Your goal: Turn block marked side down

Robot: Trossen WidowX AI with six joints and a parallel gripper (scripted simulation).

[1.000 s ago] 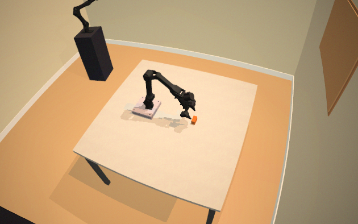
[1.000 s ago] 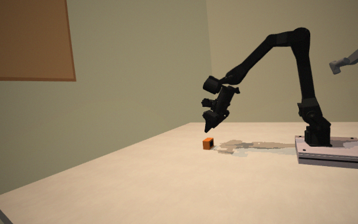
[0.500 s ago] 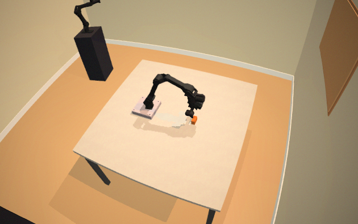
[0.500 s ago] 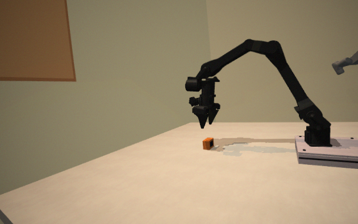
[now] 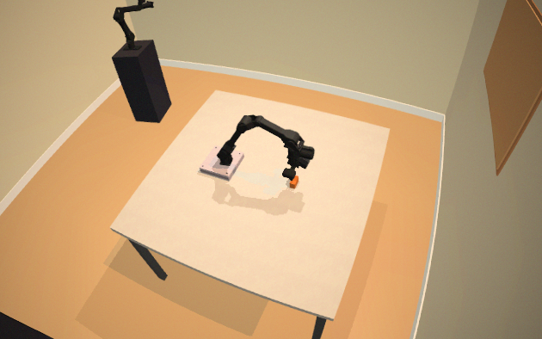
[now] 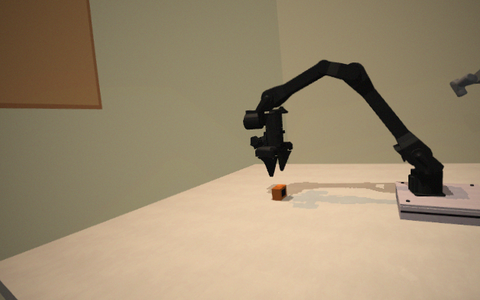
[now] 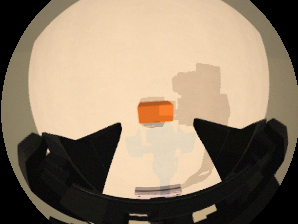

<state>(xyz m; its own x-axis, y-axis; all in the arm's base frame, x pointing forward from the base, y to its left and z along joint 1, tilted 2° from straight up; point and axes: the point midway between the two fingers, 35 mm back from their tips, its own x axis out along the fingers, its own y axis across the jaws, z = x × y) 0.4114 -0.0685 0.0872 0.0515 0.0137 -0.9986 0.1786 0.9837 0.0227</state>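
Olive-tan walls are backing a pale cream square table (image 5: 181,215). Over it, the black parallel-jaw pincer (image 6: 276,170) is hanging released, fingers spread wide and pointing straight down, gripping nothing. Just below the tips, apart from them, the small orange block (image 6: 279,192) is resting on the table top, its dark marked side facing sideways in the exterior view. In the wrist view the block (image 7: 156,110) is lying beyond the two fingers. Farther right in the exterior view, the arm's pale grey base plate (image 6: 404,213) is sitting on the table.
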